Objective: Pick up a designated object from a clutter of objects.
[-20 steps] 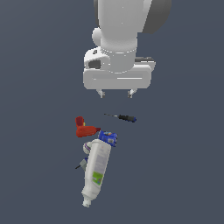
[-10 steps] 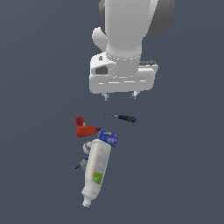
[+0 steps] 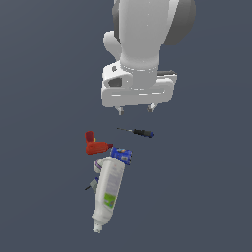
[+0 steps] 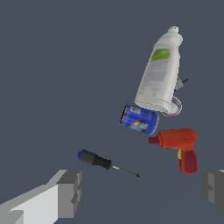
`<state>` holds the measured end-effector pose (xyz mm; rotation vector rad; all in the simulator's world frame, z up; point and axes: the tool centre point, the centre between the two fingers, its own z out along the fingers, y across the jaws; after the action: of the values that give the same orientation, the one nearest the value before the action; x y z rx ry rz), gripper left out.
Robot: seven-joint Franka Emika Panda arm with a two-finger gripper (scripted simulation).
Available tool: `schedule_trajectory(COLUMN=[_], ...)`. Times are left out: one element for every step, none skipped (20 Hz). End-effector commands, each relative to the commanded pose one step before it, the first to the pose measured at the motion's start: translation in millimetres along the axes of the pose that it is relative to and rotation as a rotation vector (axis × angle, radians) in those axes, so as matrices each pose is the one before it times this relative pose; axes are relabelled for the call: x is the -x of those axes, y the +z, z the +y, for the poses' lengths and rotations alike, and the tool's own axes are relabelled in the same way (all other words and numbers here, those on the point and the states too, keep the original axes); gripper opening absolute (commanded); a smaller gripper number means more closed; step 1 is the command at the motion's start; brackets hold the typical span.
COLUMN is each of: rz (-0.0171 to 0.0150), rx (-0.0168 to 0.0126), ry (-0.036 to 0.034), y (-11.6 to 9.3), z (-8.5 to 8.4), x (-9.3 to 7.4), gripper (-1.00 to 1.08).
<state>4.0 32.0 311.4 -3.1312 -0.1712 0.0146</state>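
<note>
The screwdriver (image 3: pixel 137 132) lies flat on the dark floor, blue-black handle toward the exterior view's right, thin shaft toward the left. It also shows in the wrist view (image 4: pixel 105 162). My gripper (image 3: pixel 134 109) hangs above and a little behind it, open and empty, fingers (image 4: pixel 70 192) spread wide apart. The clutter sits beyond the screwdriver: a red drill (image 3: pixel 94 145), a blue can (image 3: pixel 121 155) and a big white bottle (image 3: pixel 109 189) lying down.
Small grey bits (image 3: pixel 92 184) lie beside the bottle on the exterior view's left. In the wrist view the red drill (image 4: pixel 180 143), blue can (image 4: pixel 139 119) and white bottle (image 4: pixel 159 74) lie close together; the can touches the bottle's base.
My gripper has shifted slightly toward the exterior view's right and a little down in the picture. The objects have not moved.
</note>
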Motion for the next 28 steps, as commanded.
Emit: schedule_trajectory(rz=[-0.00064,-0.00002,0.00007,0.00010,0.00005,0.00001,0.00000,0.00001,0.00000,-0.00001,-0.00003,-0.00004,-0.00005,-0.00006,-0.00007,-0.00007,-0.00007,-0.00007,-0.00006,-0.00005,-0.00004,-0.00002,0.00000,0.00002,0.00005,0.00007,0.00011,0.00014], rx=[0.00090,0.00051,0.00062,0.00069,0.00071,0.00073,0.00076,0.00081,0.00085,0.00088,0.00091,0.00093,0.00094,0.00094,0.00092,0.00087,0.00082,0.00076,0.00071,0.00065,0.00060,0.00055,0.00049,0.00044,0.00039,0.00033,0.00028,0.00023], ry=[-0.02108,-0.01108,-0.01234,-0.01341,-0.01466,-0.01594,-0.01714,-0.01843,-0.01978,-0.02118,-0.02260,-0.02403,-0.02548,-0.02691,-0.02774,-0.02787,-0.02790,-0.02794,-0.02799,-0.02802,-0.02805,-0.02809,-0.02812,-0.02816,-0.02818,-0.02822,-0.02824,-0.02826], y=[5.65,2.84,3.16,3.42,3.73,4.04,4.32,4.62,4.93,5.25,5.57,5.88,6.18,6.47,6.61,6.57,6.51,6.45,6.39,6.33,6.26,6.20,6.13,6.06,5.98,5.91,5.83,5.75], z=[-0.41,-0.17,-0.15,-0.15,-0.20,-0.27,-0.31,-0.35,-0.41,-0.48,-0.57,-0.66,-0.77,-0.89,-1.01,-1.12,-1.22,-1.33,-1.45,-1.56,-1.67,-1.80,-1.92,-2.05,-2.17,-2.30,-2.43,-2.56], x=[0.64,0.32,0.37,0.43,0.50,0.58,0.66,0.75,0.86,0.97,1.10,1.23,1.37,1.52,1.64,1.72,1.79,1.85,1.91,1.96,2.00,2.04,2.07,2.10,2.12,2.13,2.14,2.15], gripper=[1.00,1.00,1.00,1.00,1.00,1.00,1.00,1.00,1.00,1.00,1.00,1.00,1.00,1.00,1.00,1.00,1.00,1.00,1.00,1.00,1.00,1.00,1.00,1.00,1.00,1.00,1.00,1.00])
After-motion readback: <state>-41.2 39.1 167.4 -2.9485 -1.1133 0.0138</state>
